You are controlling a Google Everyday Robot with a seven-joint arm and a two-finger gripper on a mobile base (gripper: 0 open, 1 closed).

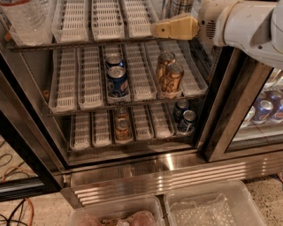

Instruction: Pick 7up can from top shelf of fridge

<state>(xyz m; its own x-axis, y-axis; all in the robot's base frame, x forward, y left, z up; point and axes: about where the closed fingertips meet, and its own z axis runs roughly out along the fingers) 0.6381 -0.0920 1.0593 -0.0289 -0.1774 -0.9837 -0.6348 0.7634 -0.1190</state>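
Note:
The 7up can (180, 6), silvery with dark and pale stripes, stands at the back right of the top shelf (88, 44), cut off by the upper edge of the view. The shelf carries whitish ribbed can lanes (106, 17). My gripper (154, 30), tan on a white arm (247, 24), reaches in from the right into the open fridge (221, 106). It hangs at the front edge of the top shelf, pointing left, just below and left of the can. It holds nothing that I can see.
Blue Pepsi cans (116, 79) and golden-brown cans (170, 77) sit on the middle rack, with more cans (185, 118) on the bottom rack. A clear plastic container (26, 17) stands top left. A glass-fronted cooler with blue cans (265, 108) is on the right. Plastic bins (208, 207) sit on the floor.

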